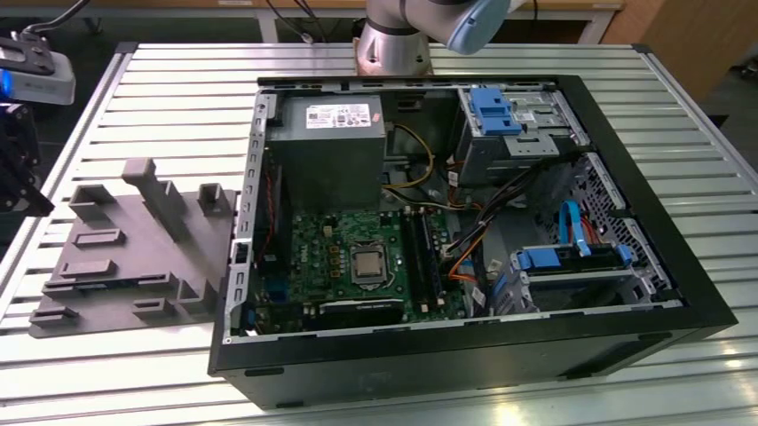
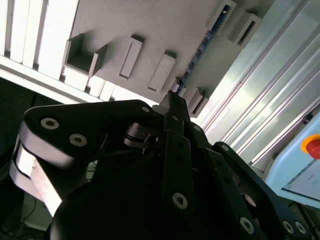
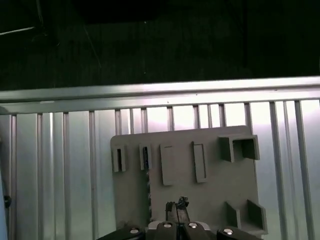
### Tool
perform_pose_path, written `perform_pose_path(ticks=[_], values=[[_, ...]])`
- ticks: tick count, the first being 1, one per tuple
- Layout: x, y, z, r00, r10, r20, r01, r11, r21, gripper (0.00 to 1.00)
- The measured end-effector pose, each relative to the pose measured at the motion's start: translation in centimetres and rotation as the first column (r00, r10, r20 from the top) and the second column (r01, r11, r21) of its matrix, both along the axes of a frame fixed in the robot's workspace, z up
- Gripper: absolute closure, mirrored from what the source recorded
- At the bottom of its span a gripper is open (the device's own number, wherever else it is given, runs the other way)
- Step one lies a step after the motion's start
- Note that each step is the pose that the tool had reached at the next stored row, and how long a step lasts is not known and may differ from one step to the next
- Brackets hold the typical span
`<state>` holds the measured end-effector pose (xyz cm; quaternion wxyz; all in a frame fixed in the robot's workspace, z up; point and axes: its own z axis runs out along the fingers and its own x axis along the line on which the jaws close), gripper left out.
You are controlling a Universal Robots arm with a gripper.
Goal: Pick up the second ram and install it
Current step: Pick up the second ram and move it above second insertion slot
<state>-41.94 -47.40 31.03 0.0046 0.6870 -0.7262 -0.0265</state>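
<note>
The second ram (image 3: 148, 192) is a thin dark bluish strip standing on edge in a groove of the grey moulded fixture (image 3: 210, 190). It runs along the fixture (image 2: 150, 30) as a narrow dark line (image 2: 197, 55) in the second wrist view. In the exterior view the ram (image 1: 115, 283) lies low on the fixture (image 1: 130, 257), left of the open computer case. My gripper (image 3: 177, 205) hangs above the fixture with its fingertips (image 2: 170, 100) together, holding nothing, a short way from the ram. It is the dark shape (image 1: 18, 177) at the exterior view's left edge.
The open black computer case (image 1: 474, 355) holds the green motherboard (image 1: 343, 257) with long black memory slots (image 1: 423, 253), a power supply (image 1: 332, 151) and blue drive cages (image 1: 569, 262). Everything rests on a ribbed metal table (image 1: 166, 98). The arm's base (image 1: 397, 40) stands behind the case.
</note>
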Motion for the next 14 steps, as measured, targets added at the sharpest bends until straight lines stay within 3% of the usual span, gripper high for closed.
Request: perform_pose_path(ticks=[6, 14], values=[[0.0, 0.0, -0.15, 0.9989, 0.048, 0.0, -0.048, 0.9989, 0.0, 0.89], [0.0, 0.0, -0.51, 0.9981, 0.062, 0.0, -0.062, 0.9981, 0.0, 0.89]])
